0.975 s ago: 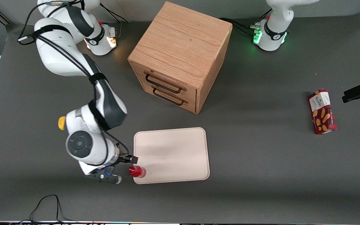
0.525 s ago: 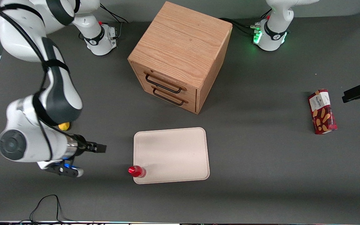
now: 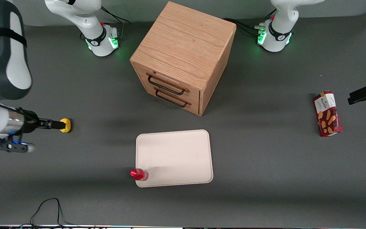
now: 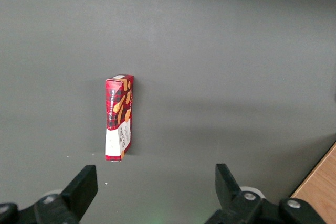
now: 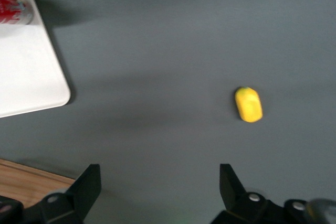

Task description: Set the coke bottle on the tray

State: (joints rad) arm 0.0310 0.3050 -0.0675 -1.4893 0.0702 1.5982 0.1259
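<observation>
The pincer, open and empty at the frame's left edge, sits well apart from the upright coke bottle on the tray's lower-left corner.

Coke bottle: small, slim, glossy red bottle with a red cap; white lettering shows on its side in the right wrist view.
Bottle pose: standing upright, cap pointing up.
Bottle position: on the tray, in the corner nearest the front camera toward the working arm's end of the table, right at the rim.
Tray: large, flat, cream-pink rectangle with rounded corners and a low rim.
Tray surface: plain, carrying only the bottle.
Tray position: flat on the dark grey table, in front of the wooden drawer cabinet, nearer the front camera than it.
</observation>
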